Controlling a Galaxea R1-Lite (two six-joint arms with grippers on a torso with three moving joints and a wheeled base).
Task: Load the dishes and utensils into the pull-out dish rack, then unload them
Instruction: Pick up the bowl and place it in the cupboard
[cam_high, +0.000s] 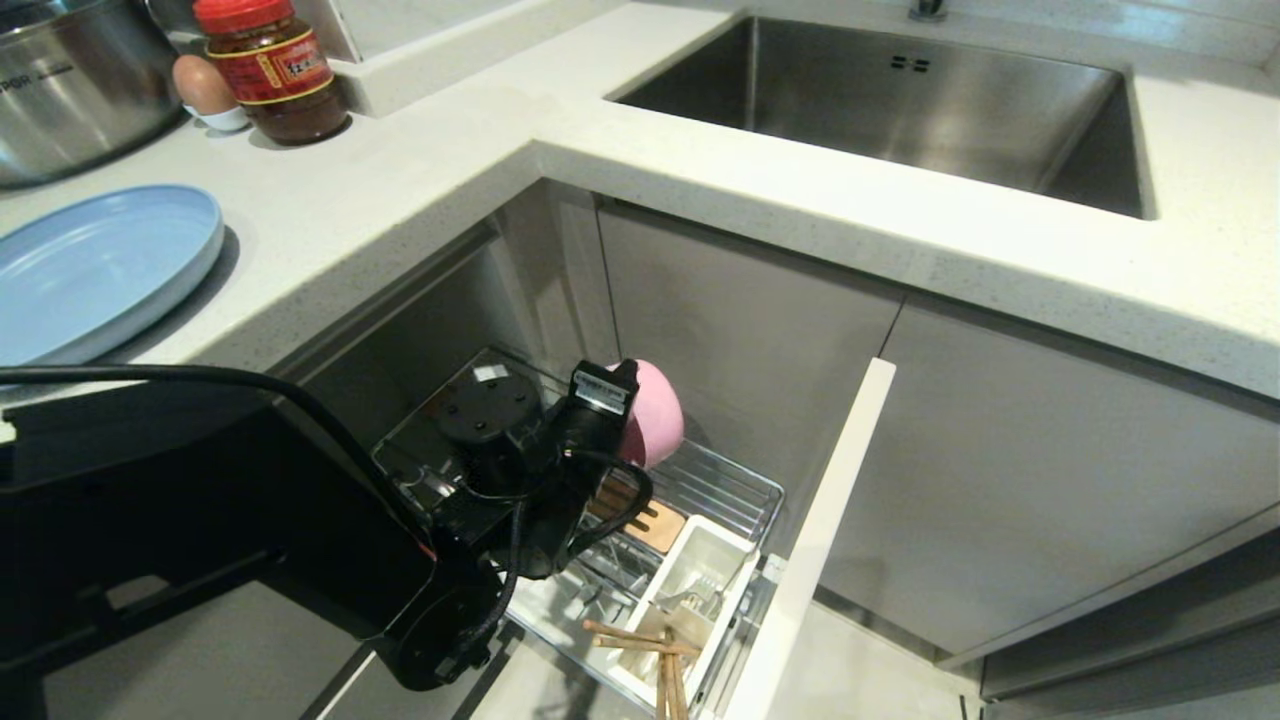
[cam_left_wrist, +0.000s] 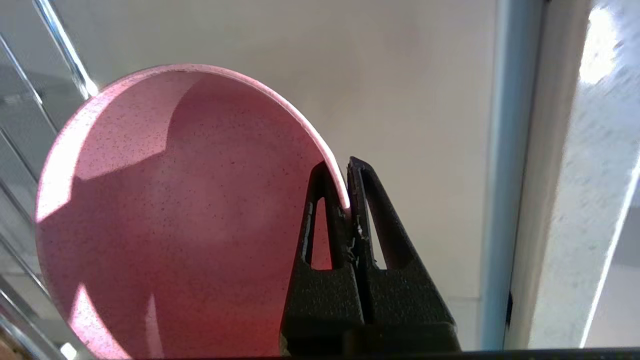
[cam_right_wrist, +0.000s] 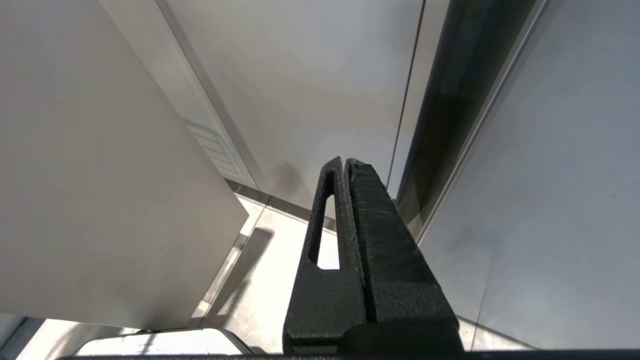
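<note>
Left gripper (cam_left_wrist: 345, 200) clamped on the rim of the pink bowl (cam_high: 655, 410), one finger inside the rim, the other outside, with only the thin wall between them. Bowl tipped on edge, hollow side facing the wrist camera, raised above the far part of the pull-out dish rack (cam_high: 735, 485); whether it touches the wires cannot be told. Left arm (cam_high: 500, 480) reaching in from the near left, over the rack's left half.

Rack drawn out of the cabinet below the counter, its narrow white front panel (cam_high: 830, 530) standing along the right. Wooden strip (cam_high: 660, 525) partly showing near the rack's middle. White utensil cup (cam_high: 700, 580) at the near right of the rack, with the fork (cam_high: 690, 603) inside and the chopsticks (cam_high: 650, 640) lying crossed over its near end.

Light-blue plate (cam_high: 100, 265) flat on the countertop (cam_high: 420, 180) at far left, well apart from the rack. Behind it, a steel pot (cam_high: 70, 80), an egg (cam_high: 203, 88) and a red-lidded jar (cam_high: 270, 65). Steel sink (cam_high: 900, 100) sunk into the counter at far right.

Right gripper (cam_right_wrist: 345, 165) pressed shut, empty, hanging beside grey cabinet panels, outside the head view.
</note>
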